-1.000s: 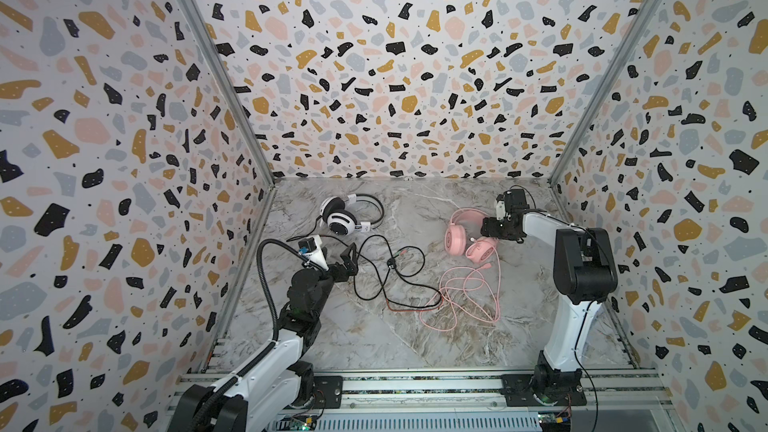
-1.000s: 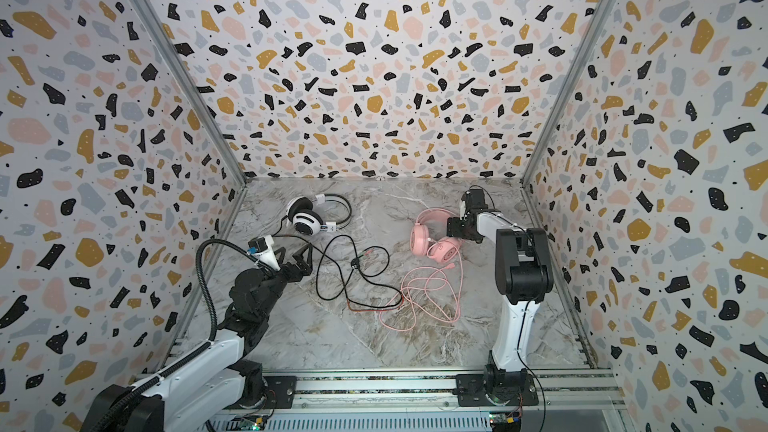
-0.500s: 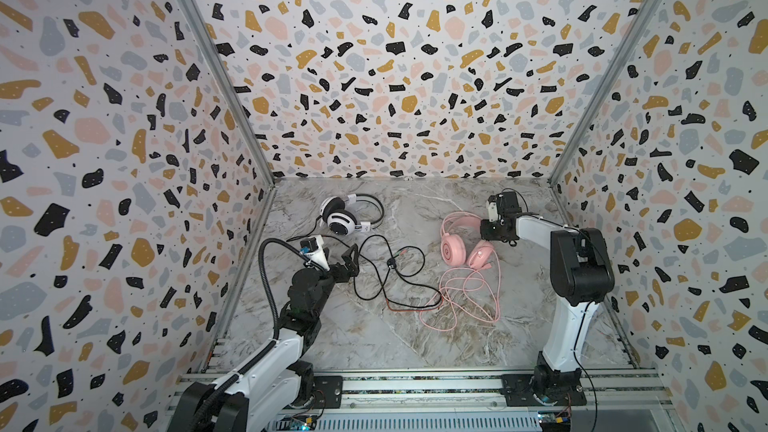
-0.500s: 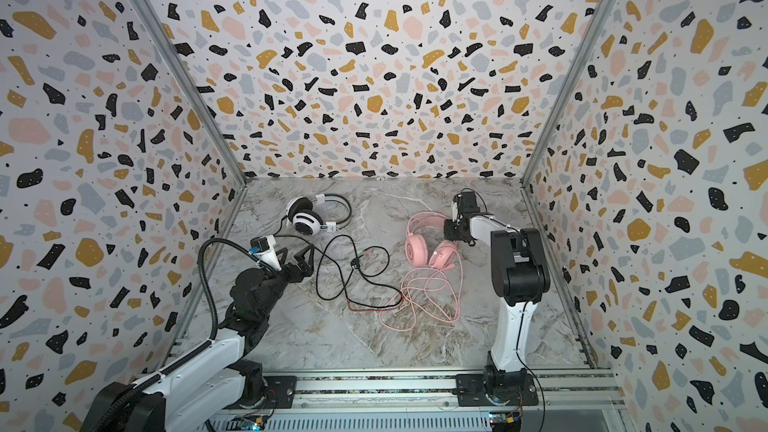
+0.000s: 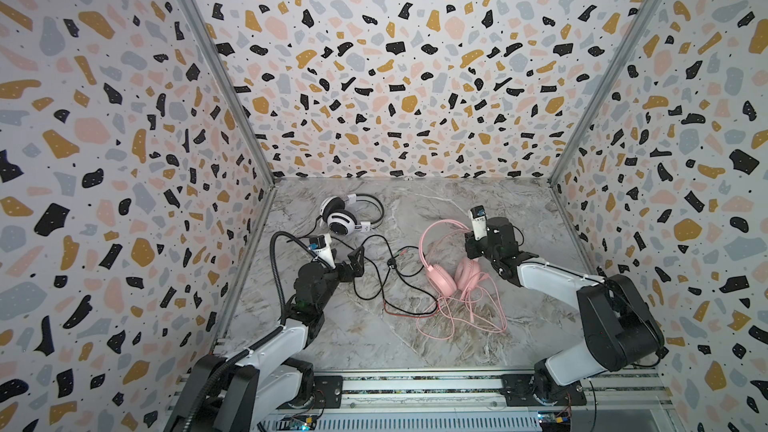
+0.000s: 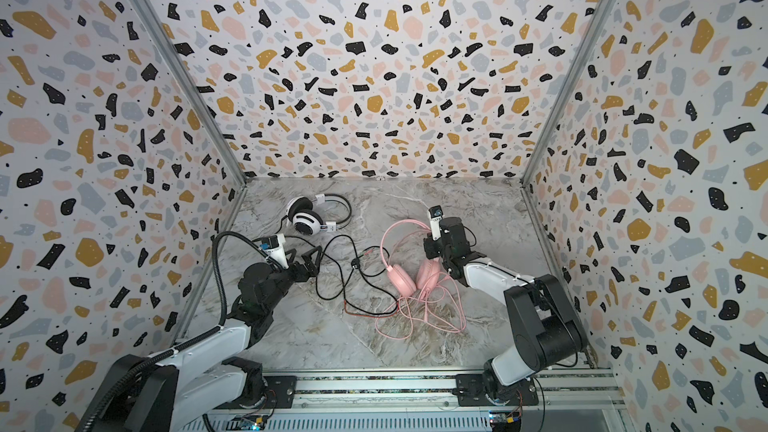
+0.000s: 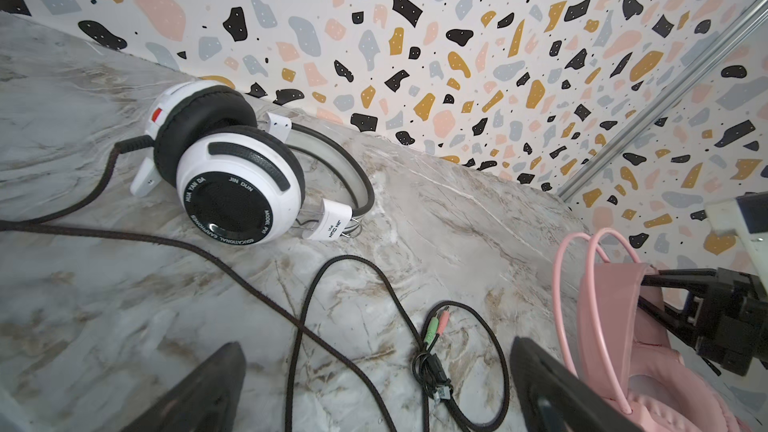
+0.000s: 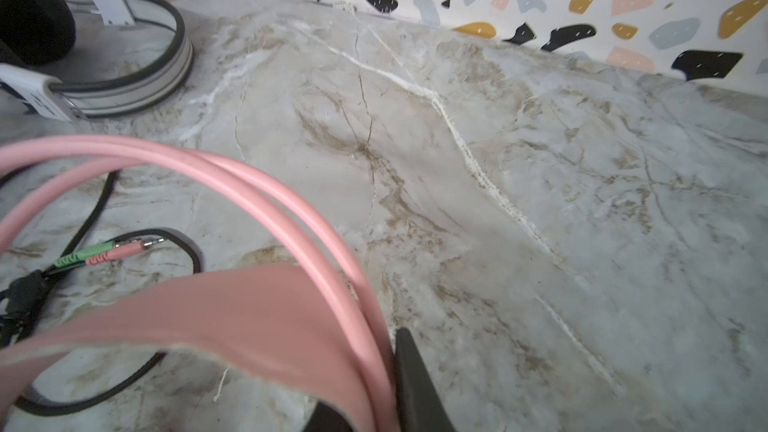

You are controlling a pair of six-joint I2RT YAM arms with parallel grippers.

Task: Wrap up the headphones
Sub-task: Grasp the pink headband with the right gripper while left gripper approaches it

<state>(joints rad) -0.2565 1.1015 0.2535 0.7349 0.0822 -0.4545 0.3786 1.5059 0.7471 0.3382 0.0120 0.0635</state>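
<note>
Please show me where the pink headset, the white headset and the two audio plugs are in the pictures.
pink headset [image 5: 440,280]: in a top view, on an ear cup.
white headset [image 7: 239,193]: left wrist view, on the near ear cup's shell.
plugs [image 8: 120,251]: right wrist view, on the pink plug.

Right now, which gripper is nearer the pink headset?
Right. The right gripper is closed on the pink headset at its headband; the left gripper hangs open, apart from it, further left in both top views.
</note>
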